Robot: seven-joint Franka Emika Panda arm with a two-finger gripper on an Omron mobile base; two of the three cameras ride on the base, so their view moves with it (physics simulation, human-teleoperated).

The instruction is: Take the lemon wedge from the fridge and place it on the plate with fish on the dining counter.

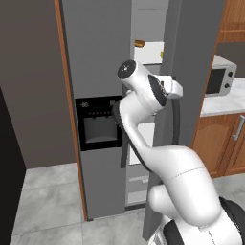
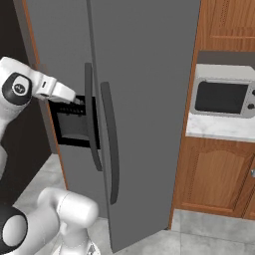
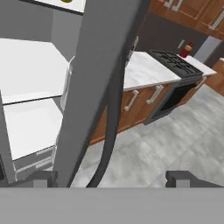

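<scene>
The fridge stands ahead, its left door with the black dispenser panel closed and its right door swung partly open. White inner shelves show in the gap. A small yellow piece, seemingly the lemon wedge, lies on an upper shelf at the hand view's top edge. My gripper is open, fingers wide apart, with the right door's dark curved handle running between them untouched. From the base it sits at the door's edge. The plate with fish and the dining counter are out of view.
A small orange-brown lump rests on the fridge's upper shelf. A microwave stands on the wall counter to the right, above wood cabinets. A stove stands further along that counter. Grey floor tiles lie in front.
</scene>
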